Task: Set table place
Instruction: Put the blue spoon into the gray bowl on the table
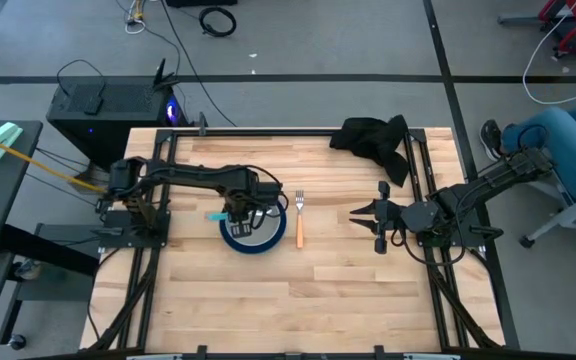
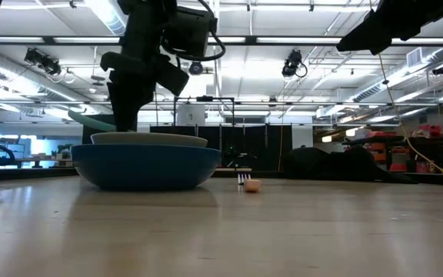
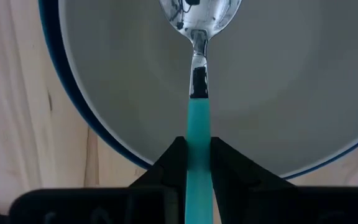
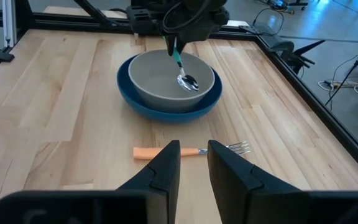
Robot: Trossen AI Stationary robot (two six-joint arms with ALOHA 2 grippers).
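A pale grey bowl (image 4: 171, 79) sits in a round blue dish (image 4: 166, 109) on the light wooden table (image 1: 268, 310). My left gripper (image 4: 174, 45) is above the bowl's left rim, shut on a teal-handled spoon (image 3: 197, 93) whose metal end (image 4: 188, 82) is low inside the bowl. The orange-handled fork (image 1: 299, 222) lies flat on the table just right of the dish. My right gripper (image 4: 192, 148) is open and empty, hovering right of the fork, fingers pointing toward it. My left gripper pinches the spoon's teal handle (image 3: 197, 134) between its two fingers, partway along it; the handle's free end (image 1: 212, 215) sticks out behind the fingers. The fingers point almost straight down. The spoon tilts down into the bowl; whether it touches the bowl I cannot tell.
A black cloth (image 1: 376, 140) lies heaped at the table's far right corner. Bare planks spread across the near half of the table (image 1: 298, 300). A black metal frame (image 1: 268, 130) edges the table.
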